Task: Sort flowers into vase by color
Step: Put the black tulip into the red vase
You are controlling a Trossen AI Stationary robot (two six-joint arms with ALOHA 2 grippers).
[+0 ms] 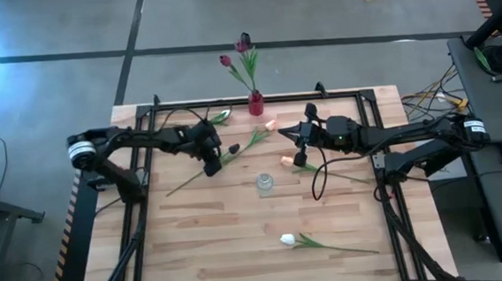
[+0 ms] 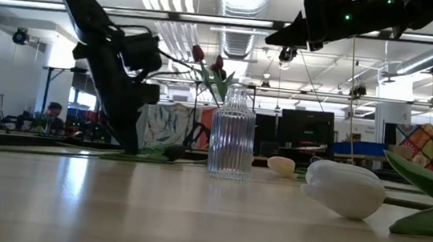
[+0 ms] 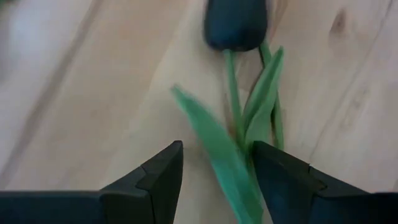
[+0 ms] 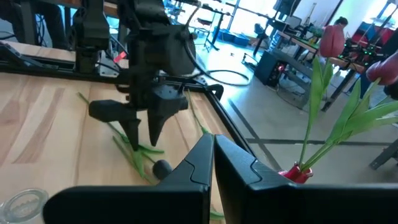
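A dark maroon tulip (image 1: 232, 148) (image 3: 236, 25) lies flat on the wooden table, its stem running toward the near left. My left gripper (image 1: 210, 161) (image 3: 217, 168) is down at the table, open, with one finger on each side of the tulip's stem and leaves just below the head. I cannot tell whether the fingers touch the leaves. My right gripper (image 1: 297, 135) (image 4: 213, 155) is shut on nothing and hovers above the table, right of the tulip. A red vase (image 1: 256, 105) at the far edge holds two maroon tulips and a darker one. A clear glass vase (image 1: 264, 184) (image 2: 233, 135) stands mid-table.
Other tulips lie flat on the table. There is a peach one (image 1: 270, 125) near the red vase and another peach one (image 1: 288, 159) below my right gripper. A white one (image 1: 288, 240) (image 2: 346, 187) is near the near edge and a pale one (image 1: 223, 116) at the far left. A black frame rims the table.
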